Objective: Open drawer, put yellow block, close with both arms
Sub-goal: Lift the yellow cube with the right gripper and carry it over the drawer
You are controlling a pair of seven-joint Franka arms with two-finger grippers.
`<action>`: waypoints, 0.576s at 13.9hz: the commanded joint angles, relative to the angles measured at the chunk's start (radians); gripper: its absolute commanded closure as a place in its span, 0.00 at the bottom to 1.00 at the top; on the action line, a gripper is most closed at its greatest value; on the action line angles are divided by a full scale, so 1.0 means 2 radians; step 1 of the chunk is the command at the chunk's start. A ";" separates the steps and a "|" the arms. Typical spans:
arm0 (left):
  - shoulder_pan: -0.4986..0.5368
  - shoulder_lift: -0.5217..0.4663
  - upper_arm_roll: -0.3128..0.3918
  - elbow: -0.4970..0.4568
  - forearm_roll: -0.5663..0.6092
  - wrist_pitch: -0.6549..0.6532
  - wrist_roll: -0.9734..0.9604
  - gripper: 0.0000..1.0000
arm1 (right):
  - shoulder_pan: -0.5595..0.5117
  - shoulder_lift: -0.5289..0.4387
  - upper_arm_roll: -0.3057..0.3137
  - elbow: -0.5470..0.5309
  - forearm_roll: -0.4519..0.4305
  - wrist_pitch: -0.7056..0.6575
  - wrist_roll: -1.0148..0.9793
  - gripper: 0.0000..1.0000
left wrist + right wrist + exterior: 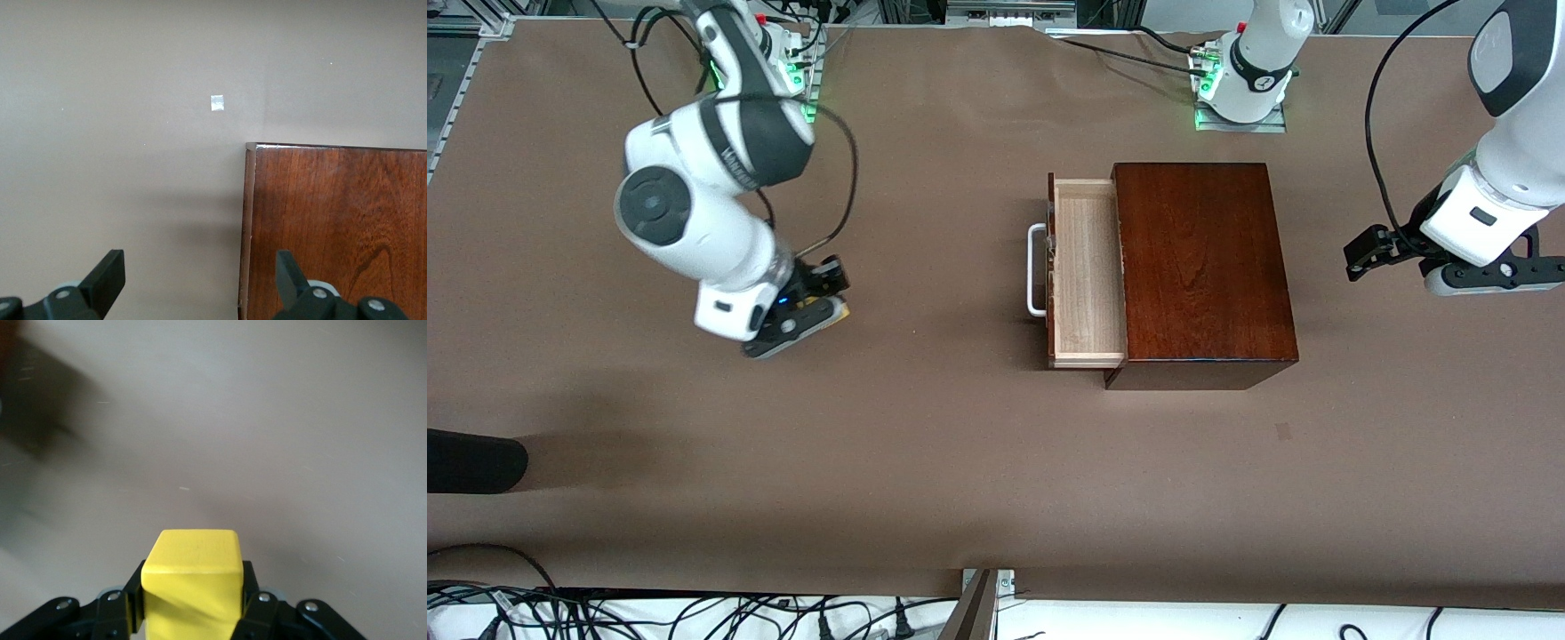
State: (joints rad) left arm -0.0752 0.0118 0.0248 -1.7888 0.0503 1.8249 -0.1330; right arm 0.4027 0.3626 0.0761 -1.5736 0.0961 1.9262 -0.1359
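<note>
**Block pinched, drawer waiting open**

Right gripper (818,307) high over the desk (925,462) toward the right arm's end, well apart from the box, fingers (250,590) pressed on two opposite faces of the yellow block (193,583). Left gripper (1378,253) spread wide and holding nothing, hanging over bare desk just past the box's edge at the left arm's end (waiting, by the look of it). Drawer (1087,276) pulled out of the wooden box (1200,267) toward the right arm's end, tray empty, white handle (1036,271) on its front.

Likely trouble from here:
- Slipping of the block in transit. Smooth painted faces, and a grip seemingly set low on the cube, so a quick swing could tilt or drop it.
- Clipping the drawer front or the handle on the way in, if carried too low. Shallow tray, raised front lip.
- Release from too high, and a bounce off the hard tray floor and out.
- Box sliding on the desk at closing, if pushed from one end without the other arm bracing it. Glossy wood on a smooth brown covering, so little friction expected.

Materials and shapes: crisp-edged bright yellow cube; pale raw-looking wood with straight grain for the tray; dark reddish, lacquered, reflective box top with visible grain; matte brown desk covering, faintly creased.
</note>
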 commanded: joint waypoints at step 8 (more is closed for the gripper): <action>0.008 -0.001 -0.004 0.006 -0.005 0.007 0.035 0.00 | 0.248 0.167 -0.008 0.241 -0.089 -0.048 0.001 1.00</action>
State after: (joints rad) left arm -0.0746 0.0056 0.0245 -1.7902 0.0503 1.8359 -0.1132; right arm 0.8423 0.5637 0.0761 -1.2865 -0.0447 1.8885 -0.1175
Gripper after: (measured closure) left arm 0.000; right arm 0.445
